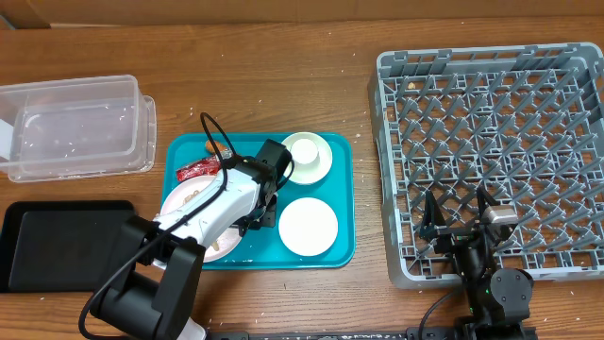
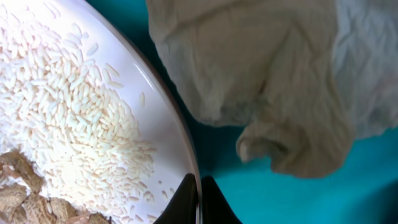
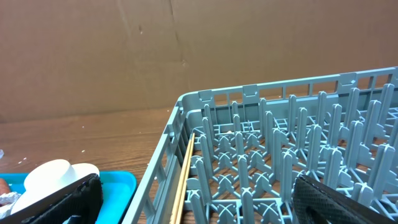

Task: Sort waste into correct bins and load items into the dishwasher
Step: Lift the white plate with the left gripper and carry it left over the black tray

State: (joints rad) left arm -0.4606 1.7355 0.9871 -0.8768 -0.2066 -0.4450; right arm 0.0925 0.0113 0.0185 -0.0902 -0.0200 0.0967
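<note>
The left gripper [image 2: 199,200] is clamped on the rim of the plate [image 2: 158,106], one fingertip on each side. White rice [image 2: 68,118] and beige crumbs [image 2: 15,190] are spread on the plate, which is seen at the left of the teal tray [image 2: 311,193]. Just beyond the rim, the crumpled napkin [image 2: 261,74] is found on the tray. Farther off, the right gripper [image 1: 460,219] is held spread wide over the near edge of the dish rack [image 1: 500,123].

A teal plastic serving tray [image 1: 342,194] lies mid-table. A clear rectangular plastic tub [image 1: 75,127] lies far left and a flat black rectangular tray [image 1: 57,241] near left. A square grey plastic dish rack [image 1: 491,151] stands right. On the teal tray, a round pale pink-white plate [image 1: 172,208] sits left, a white bowl [image 1: 308,159] far right and a small white plate [image 1: 308,227] near right. A crumpled white napkin [image 2: 261,74] lies just beside the plate's rim.
</note>
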